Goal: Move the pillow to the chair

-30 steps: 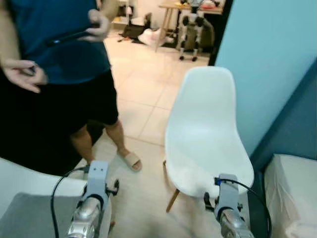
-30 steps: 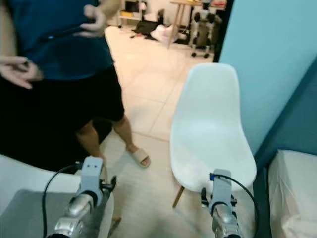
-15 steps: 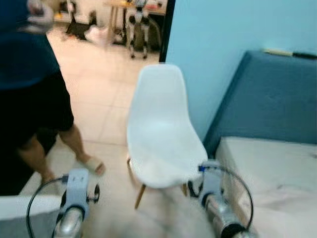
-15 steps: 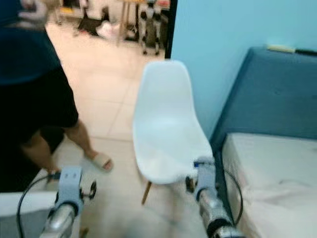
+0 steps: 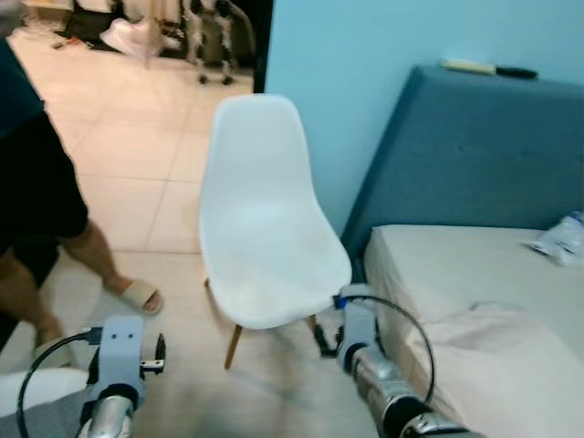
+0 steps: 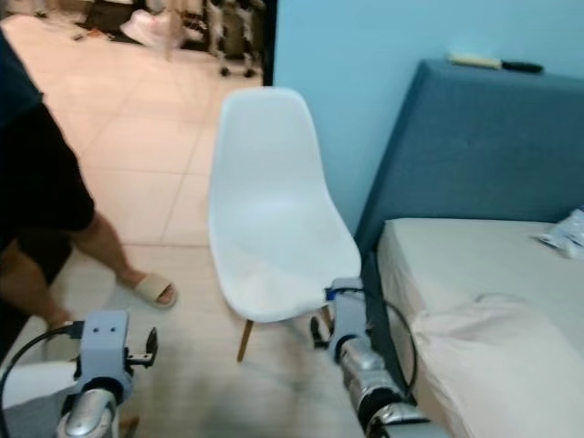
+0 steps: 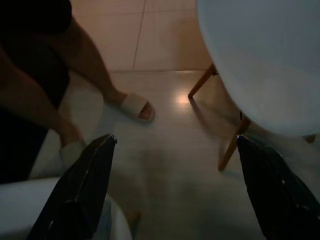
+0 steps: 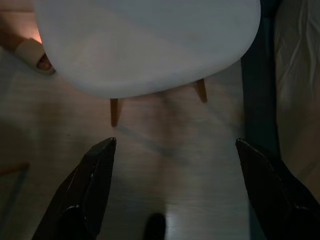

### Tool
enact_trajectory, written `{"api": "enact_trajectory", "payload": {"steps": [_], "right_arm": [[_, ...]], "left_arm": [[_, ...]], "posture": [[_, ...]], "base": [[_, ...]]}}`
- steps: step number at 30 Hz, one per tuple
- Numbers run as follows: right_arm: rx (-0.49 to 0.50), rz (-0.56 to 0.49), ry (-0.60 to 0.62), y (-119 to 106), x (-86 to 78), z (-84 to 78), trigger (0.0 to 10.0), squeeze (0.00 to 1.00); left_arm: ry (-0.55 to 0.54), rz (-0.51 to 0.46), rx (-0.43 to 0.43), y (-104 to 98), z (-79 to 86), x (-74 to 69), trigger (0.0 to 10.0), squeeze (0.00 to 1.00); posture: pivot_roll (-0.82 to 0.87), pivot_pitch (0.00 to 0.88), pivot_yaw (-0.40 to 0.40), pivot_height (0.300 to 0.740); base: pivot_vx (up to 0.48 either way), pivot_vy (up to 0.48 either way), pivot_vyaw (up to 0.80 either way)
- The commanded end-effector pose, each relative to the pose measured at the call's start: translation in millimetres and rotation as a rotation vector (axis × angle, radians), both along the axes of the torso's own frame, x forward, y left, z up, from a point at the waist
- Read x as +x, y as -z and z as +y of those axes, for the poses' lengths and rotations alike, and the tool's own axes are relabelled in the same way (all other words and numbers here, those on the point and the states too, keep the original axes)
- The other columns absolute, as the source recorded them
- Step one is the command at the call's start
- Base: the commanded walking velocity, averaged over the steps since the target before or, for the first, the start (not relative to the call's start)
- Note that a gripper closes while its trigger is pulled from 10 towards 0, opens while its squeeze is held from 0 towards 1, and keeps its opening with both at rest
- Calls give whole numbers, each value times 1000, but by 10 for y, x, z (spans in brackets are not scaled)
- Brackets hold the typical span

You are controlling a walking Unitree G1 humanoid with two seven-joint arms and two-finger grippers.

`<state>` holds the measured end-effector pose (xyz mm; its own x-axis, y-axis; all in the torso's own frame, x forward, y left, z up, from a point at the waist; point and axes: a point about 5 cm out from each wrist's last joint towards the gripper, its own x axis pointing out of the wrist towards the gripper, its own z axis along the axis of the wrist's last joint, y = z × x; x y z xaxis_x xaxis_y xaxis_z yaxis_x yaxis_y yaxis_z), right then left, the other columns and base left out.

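The empty white shell chair (image 5: 260,214) on wooden legs stands in front of me, beside a bed (image 5: 429,260) with a blue headboard (image 5: 474,151). A cream, pillow-like bulge (image 5: 511,356) lies on the bed at the lower right; I cannot tell pillow from bedding. My left gripper (image 7: 175,192) is open and empty, low over the floor, left of the chair. The right gripper (image 8: 175,192) is also open and empty, hanging below the chair seat's front edge (image 8: 150,75). The right arm (image 5: 356,333) sits between chair and bed.
A person's legs (image 5: 41,219) with a sandal (image 5: 137,294) stand on the tiled floor at the left. Another white seat's rim (image 7: 30,205) is beside my left arm. A crumpled white thing (image 5: 558,239) lies on the bed's far side. A doorway opens behind the chair.
The camera has swung right: chair and person sit further left in the picture, and the bed and headboard have come into view. Both arms stay low with open fingers.
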<state>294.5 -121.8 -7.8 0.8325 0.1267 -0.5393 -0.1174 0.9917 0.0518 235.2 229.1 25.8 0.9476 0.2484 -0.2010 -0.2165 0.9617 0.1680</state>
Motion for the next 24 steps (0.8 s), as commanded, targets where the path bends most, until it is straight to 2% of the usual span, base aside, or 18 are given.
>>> {"api": "enact_trajectory", "payload": {"steps": [1, 4, 6, 9, 10, 15, 19, 21, 22, 24], "right_arm": [[-22, 4, 28, 31, -29, -133, 10000, 0], [-30, 1, 79, 75, -91, -286, 10000, 0], [-43, -2, 101, 93, -122, -372, 10000, 0], [-49, -8, 128, 102, -146, -450, 10000, 0], [-56, -21, 167, 98, -160, -535, 10000, 0], [-67, -66, 244, 68, -182, -688, 10000, 0], [-87, -66, 267, 86, -224, -757, 10000, 0], [-91, -66, 278, 88, -234, -787, 10000, 0], [-97, -77, 281, 74, -234, -818, 10000, 0], [-103, -87, 274, 62, -225, -822, 10000, 0]], "left_arm": [[36, 4, -26, 27, -84, 95, 10000, 0], [84, 27, -56, 70, -219, 281, 10000, 0], [87, 44, -76, 80, -283, 332, 10000, 0], [88, 49, -52, 69, -312, 377, 10000, 0], [94, 51, -59, 61, -344, 410, 10000, 0], [121, 88, -140, 130, -426, 430, 10000, 0], [155, 90, -117, 168, -506, 401, 10000, 0], [173, 104, -122, 193, -551, 403, 10000, 0], [196, 142, -140, 242, -613, 413, 10000, 0], [195, 147, -145, 249, -626, 421, 10000, 0]], "posture": [[206, 80, -70, 740], [136, 67, -39, 740], [108, 67, -24, 740], [81, 64, -7, 740], [46, 63, 15, 740], [10, 55, 24, 740], [-2, 41, 32, 740], [-14, 33, 31, 740], [-27, 28, 33, 740], [-34, 25, 31, 740]], "base": [[0, 0, -800], [0, 0, -800], [0, 0, -800], [0, 0, -800], [0, 0, -800], [0, 0, -800], [0, 0, -800], [0, 0, -800], [0, 0, -800], [0, 0, -800]]}}
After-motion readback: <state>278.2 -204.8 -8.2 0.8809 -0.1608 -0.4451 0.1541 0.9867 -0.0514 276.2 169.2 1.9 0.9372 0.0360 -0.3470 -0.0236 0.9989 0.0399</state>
